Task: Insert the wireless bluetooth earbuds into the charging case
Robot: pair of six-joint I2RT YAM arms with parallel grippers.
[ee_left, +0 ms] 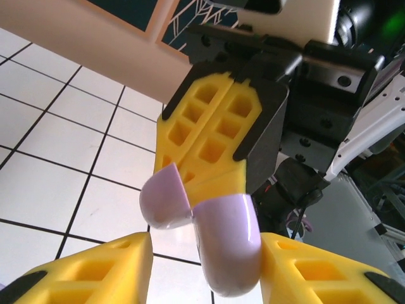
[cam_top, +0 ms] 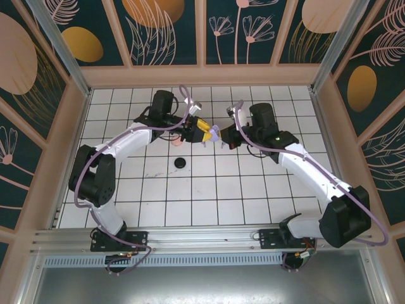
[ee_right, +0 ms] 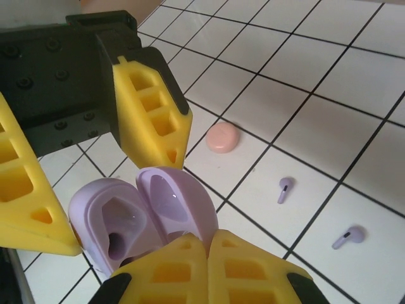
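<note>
case — glossy lilac clamshell, rounded, hinged open

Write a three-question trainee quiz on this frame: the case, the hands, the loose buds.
1. True or false: the lilac case is closed.
2. What is the right hand shut on? A) a bud B) the case C) nothing
3. How many lilac buds lie on the tiles?
Key: 1 false, its lid stands open. 2 B. 3 two.
</note>
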